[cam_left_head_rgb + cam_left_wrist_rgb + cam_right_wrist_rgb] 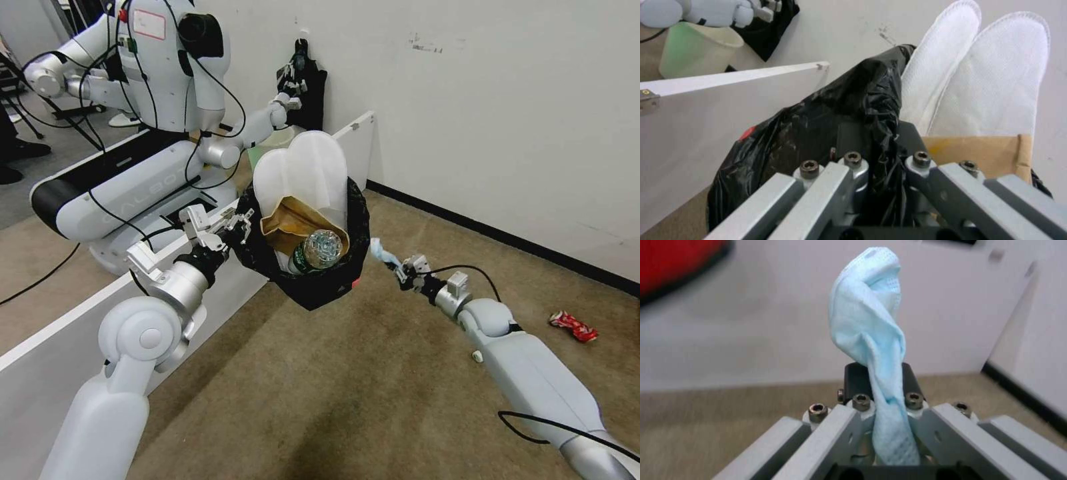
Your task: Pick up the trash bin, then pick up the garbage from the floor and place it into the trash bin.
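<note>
Left pincer (pixel 245 225) pinches the black-bagged rim of the bin (pixel 313 280) and holds it in the air above the floor (pixel 347 373), beside a white panel (pixel 60 333). In the left wrist view its fingers (pixel 853 133) are pressed together on the bag (pixel 818 133). The bin holds two white slippers (pixel 303 170) standing upright, a brown paper bag (pixel 293 223) and a clear bottle (pixel 319 250) with a green label.

Right pincer (pixel 399 265) pinches a pale blue mask (pixel 381 252) just beside the bin's right rim, clear of the floor; in the right wrist view the twisted mask (pixel 871 333) rises from between the closed fingers (pixel 852 376).

A crushed red can (pixel 573 327) lies on the floor near the wall, well apart from the bin. A pale bucket (pixel 693 50) stands beyond the panel.
</note>
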